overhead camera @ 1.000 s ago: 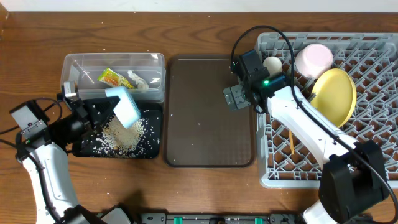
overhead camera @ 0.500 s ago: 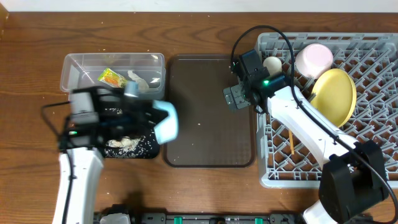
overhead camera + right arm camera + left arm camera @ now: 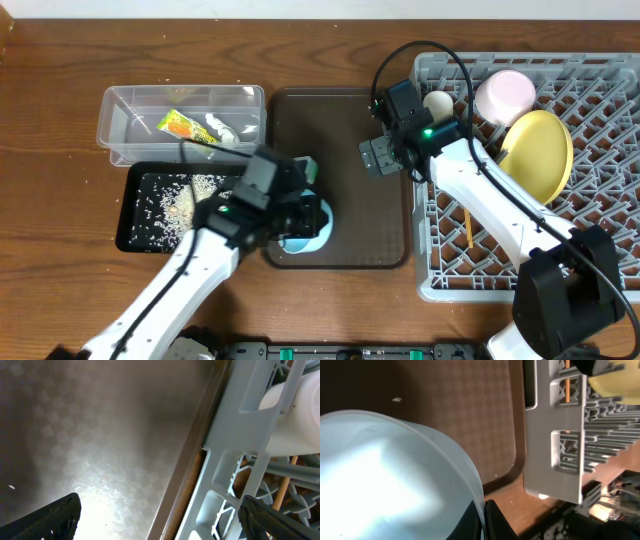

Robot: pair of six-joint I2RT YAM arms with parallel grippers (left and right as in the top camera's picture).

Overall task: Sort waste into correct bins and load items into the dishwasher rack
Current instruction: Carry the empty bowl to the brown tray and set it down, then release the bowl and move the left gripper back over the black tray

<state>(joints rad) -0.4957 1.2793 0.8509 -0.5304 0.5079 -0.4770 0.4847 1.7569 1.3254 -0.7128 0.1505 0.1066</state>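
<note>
Left gripper [image 3: 302, 218]: jaws drawn close, pinched on the rim of the light blue bowl [image 3: 320, 238]. A rim pinch suits it, since the wall is too wide to span. The bowl hangs over the near left corner of the dark brown tray [image 3: 340, 130], opening partly tipped. I cannot tell if it clears the tray surface. It looks to be in transit down onto the brown tray. Left of it the black tray [image 3: 133, 238] holds the rice scraps [image 3: 180, 200], spread across its floor. Behind that, the clear tub [image 3: 118, 110] holds the green-and-yellow wrapper [image 3: 178, 125] and the white tissue [image 3: 222, 130], so waste looks sorted. Right gripper [image 3: 378, 157]: jaws spread wide, nothing between them. It hovers over the far right edge of the brown tray, just beside the rack wall, likely parked out of the way. In the rack: yellow plate [image 3: 540, 150] propped on edge, pink cup [image 3: 505, 92] and small white cup [image 3: 437, 102] at the far side, chopsticks [image 3: 468, 230] lying in the grid. The bowl seems the last item to load.
</note>
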